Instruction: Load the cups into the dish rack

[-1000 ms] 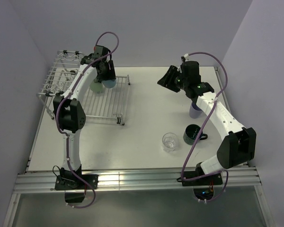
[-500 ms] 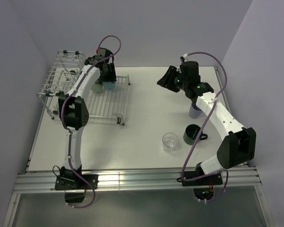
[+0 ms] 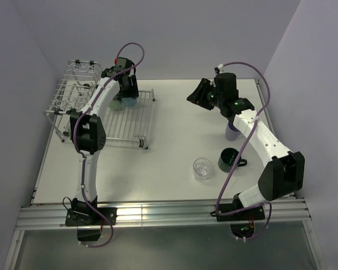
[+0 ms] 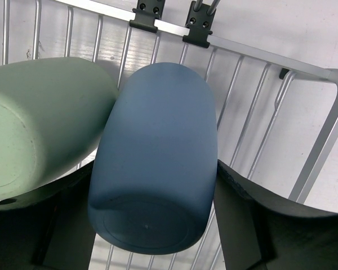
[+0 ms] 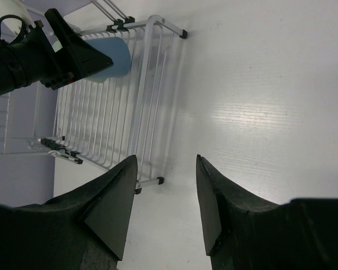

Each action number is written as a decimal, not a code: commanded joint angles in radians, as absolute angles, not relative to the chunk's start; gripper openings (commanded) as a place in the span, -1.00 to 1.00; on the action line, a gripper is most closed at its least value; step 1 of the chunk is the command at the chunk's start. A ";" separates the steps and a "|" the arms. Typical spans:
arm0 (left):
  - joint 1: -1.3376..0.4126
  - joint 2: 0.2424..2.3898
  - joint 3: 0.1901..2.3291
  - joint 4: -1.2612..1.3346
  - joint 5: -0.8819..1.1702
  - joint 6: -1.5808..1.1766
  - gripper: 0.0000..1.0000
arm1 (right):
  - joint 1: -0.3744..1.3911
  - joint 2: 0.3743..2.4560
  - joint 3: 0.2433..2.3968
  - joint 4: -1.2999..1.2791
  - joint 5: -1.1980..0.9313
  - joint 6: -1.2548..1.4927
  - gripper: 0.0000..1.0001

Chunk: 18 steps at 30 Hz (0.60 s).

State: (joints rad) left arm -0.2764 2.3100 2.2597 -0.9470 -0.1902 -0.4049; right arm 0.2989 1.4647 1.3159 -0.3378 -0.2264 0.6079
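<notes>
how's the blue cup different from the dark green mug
The blue cup has no handle; the dark green mug has one. The blue cup is on the rack, its closed base showing; the dark green mug stands on the table, mouth up. Both are opaque.

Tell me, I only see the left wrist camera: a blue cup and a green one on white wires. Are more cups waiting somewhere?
Observer: Yes, three sit on the table, off the dish rack: a lavender cup, a dark green mug and a clear glass.
Operator: The blue cup here is being let go. Is the other arm grabbing one?
Observer: No, the right pincer is open and empty.
Operator: Does the rack have more room?
Observer: Its raised basket part, on the left, shows no cups in it.
</notes>
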 commanded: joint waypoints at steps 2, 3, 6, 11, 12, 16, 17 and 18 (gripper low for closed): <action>-0.276 2.292 2.267 -0.913 -0.210 -0.402 0.53 | 0.311 1.459 1.310 -0.318 -0.218 0.594 0.07; -0.275 2.290 2.266 -0.910 -0.210 -0.400 0.55 | 0.310 1.462 1.310 -0.316 -0.218 0.592 0.07; -0.276 2.286 2.258 -0.905 -0.206 -0.400 0.76 | 0.311 1.463 1.310 -0.319 -0.218 0.592 0.08; -0.276 2.279 2.250 -0.897 -0.204 -0.400 0.79 | 0.313 1.465 1.310 -0.318 -0.215 0.589 0.07; -0.276 2.279 2.250 -0.897 -0.204 -0.399 0.78 | 0.313 1.465 1.310 -0.319 -0.215 0.589 0.07; -0.279 2.258 2.234 -0.885 -0.206 -0.400 0.78 | 0.316 1.465 1.312 -0.321 -0.212 0.588 0.08; -0.282 2.246 2.232 -0.884 -0.206 -0.400 0.78 | 0.316 1.463 1.312 -0.322 -0.210 0.588 0.07; -0.284 2.240 2.232 -0.881 -0.209 -0.400 0.77 | 0.318 1.463 1.315 -0.324 -0.203 0.584 0.07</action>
State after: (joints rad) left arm -0.2768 2.3096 2.2379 -0.9176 -0.1909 -0.4053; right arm 0.3058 1.4651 1.3155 -0.3378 -0.2256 0.6067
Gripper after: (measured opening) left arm 0.889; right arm 0.536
